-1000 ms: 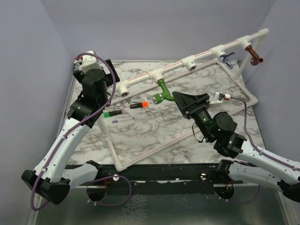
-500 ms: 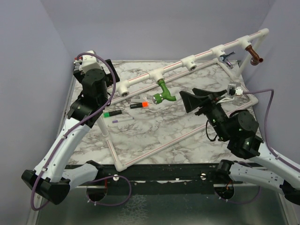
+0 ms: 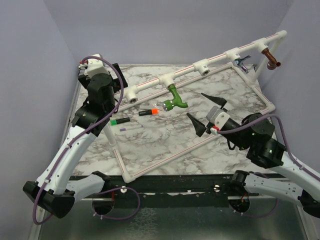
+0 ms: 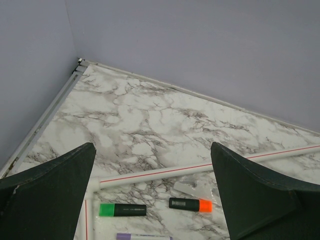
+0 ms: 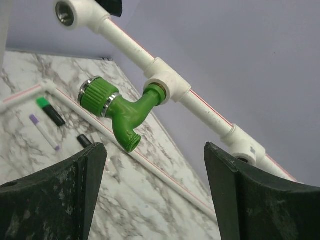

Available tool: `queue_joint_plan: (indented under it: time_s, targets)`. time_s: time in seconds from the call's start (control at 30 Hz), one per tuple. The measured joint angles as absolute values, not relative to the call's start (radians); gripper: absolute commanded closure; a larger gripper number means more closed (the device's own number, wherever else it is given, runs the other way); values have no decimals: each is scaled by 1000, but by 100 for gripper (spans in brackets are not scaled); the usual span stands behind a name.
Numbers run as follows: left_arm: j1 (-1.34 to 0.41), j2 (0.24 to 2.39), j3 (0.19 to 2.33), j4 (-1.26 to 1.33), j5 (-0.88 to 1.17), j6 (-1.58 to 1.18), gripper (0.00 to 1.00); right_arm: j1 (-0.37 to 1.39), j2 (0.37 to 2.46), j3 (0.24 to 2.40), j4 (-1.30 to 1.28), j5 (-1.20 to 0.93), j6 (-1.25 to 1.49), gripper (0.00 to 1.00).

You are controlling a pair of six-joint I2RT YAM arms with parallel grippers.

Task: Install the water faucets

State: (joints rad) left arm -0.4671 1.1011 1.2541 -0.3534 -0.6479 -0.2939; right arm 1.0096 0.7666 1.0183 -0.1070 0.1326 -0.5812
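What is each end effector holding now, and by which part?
Nothing. The left end effector and the right end effector are open and empty; the green faucet hangs from its pipe fitting, untouched.

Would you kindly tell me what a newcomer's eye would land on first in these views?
The bright green faucet, screwed into a white tee fitting midway along the pipe, stands out first. The right pincer hangs open just right of it, holding nothing. At the pipe's far right end sit the chrome faucet and the copper faucet.
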Motion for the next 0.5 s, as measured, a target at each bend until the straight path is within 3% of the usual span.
queue_joint_plan:
  time_s: [0.5]
  targets:
    - [-467,1101,1254,-353,-648,-294,1,1010,880,1010,-201,122,-1215,15]
